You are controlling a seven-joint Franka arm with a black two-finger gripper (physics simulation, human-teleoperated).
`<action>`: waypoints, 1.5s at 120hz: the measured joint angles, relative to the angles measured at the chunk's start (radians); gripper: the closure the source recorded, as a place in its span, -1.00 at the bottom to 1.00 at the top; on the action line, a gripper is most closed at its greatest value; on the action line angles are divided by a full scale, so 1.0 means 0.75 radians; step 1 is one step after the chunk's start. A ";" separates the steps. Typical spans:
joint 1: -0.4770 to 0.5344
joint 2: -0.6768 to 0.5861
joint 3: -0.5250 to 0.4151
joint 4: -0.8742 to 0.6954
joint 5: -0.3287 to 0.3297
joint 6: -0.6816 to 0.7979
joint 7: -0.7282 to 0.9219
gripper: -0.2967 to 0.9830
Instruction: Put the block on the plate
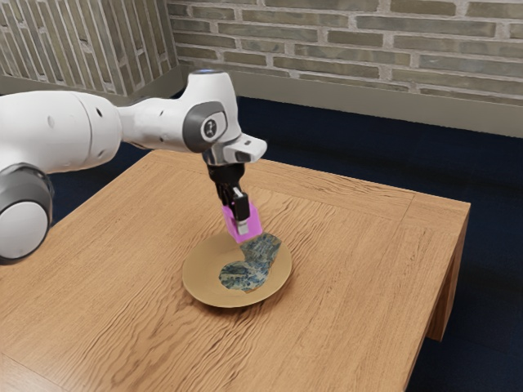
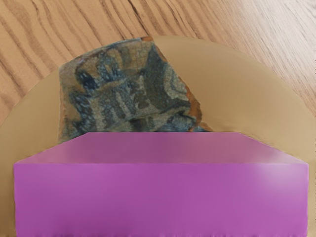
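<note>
The block is bright pinky-purple, with smooth, flat sides and straight edges, and one side has a pale shiny spot. The black gripper has its jaws pinching the block, tipped a bit, up in the air. In the exterior view it is at 12 o'clock from the middle of the tan plate, which sits on the wooden bench. A cracked blue-gray picture with brown edges reaches the plate's 1 o'clock rim.
</note>
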 joint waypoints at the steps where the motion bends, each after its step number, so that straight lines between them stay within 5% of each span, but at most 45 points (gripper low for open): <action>1: 0.000 -0.001 0.000 -0.005 -0.002 0.003 0.000 -0.10; 65: -0.019 0.009 -0.003 -0.198 -0.087 0.165 0.017 -0.11; 111: -0.027 -0.030 0.006 -0.199 -0.103 0.165 0.032 -0.43; 145: -0.029 -0.244 0.035 -0.182 -0.097 0.058 0.036 -0.51; 180: -0.027 -0.475 0.091 -0.113 -0.040 -0.260 -0.134 -0.53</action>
